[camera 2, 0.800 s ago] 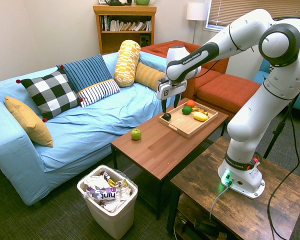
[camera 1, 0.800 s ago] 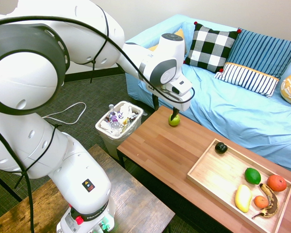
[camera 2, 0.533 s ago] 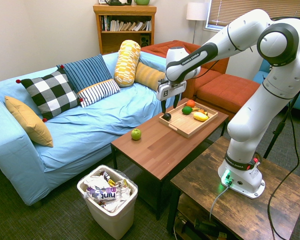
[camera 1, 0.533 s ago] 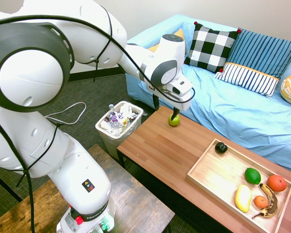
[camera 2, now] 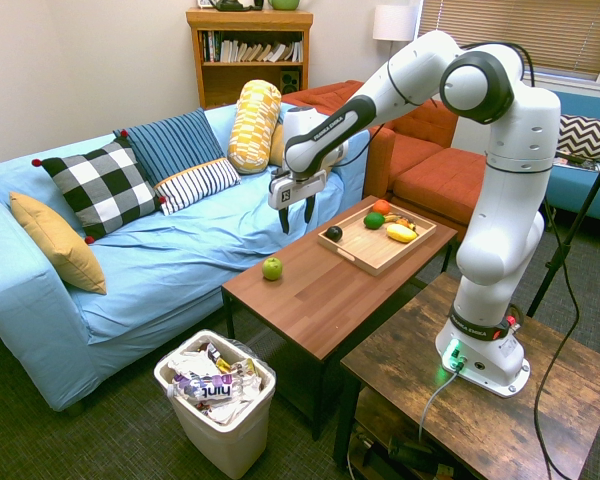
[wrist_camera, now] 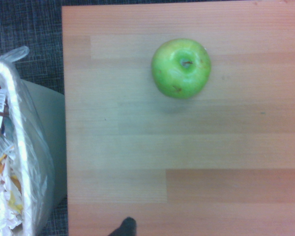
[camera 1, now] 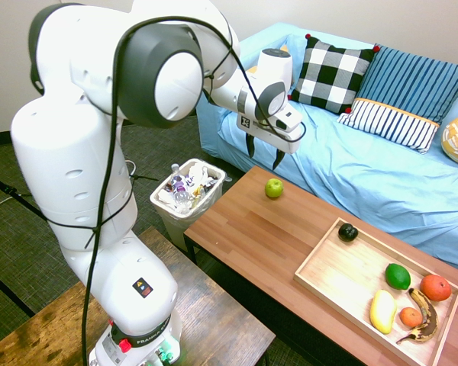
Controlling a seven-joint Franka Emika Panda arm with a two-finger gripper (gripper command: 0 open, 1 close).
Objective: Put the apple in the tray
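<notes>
- the gripper [camera 1: 263,156] hangs in the air above the sofa-side end of the worktop [camera 1: 267,236], its two dark fingers [camera 1: 249,146] spread wide apart with nothing between them; in the second exterior view the gripper [camera 2: 297,215] sits up and to the right of the apple, well clear of it.
- the apple [camera 1: 273,188] rests on the worktop near the corner closest to the sofa, untouched; it is yellow-green, sitting upright with its dimpled top and small stem facing up, as the wrist view shows [wrist_camera: 181,68]. in the second exterior view the apple [camera 2: 271,268] lies close to the worktop edge facing the sofa.
- the tray [camera 1: 328,276] lies at the opposite end of the worktop, well apart from the apple; in the second exterior view the tray [camera 2: 365,252] is a shallow light-wood rectangle.
- inside the tray: a small blackish fruit [camera 1: 348,232] in the corner nearest the apple, a green lime [camera 1: 398,276], a yellow lemon-like fruit [camera 1: 382,311], two orange fruits [camera 1: 435,287] and a browned banana [camera 1: 424,316].
- a white waste bin [camera 1: 188,193] full of wrappers stands on the carpet just beside the worktop's end; its rim [wrist_camera: 17,147] shows in the wrist view.
- a light-blue sofa [camera 1: 366,171] with a checked cushion [camera 1: 333,74] runs behind the worktop.
</notes>
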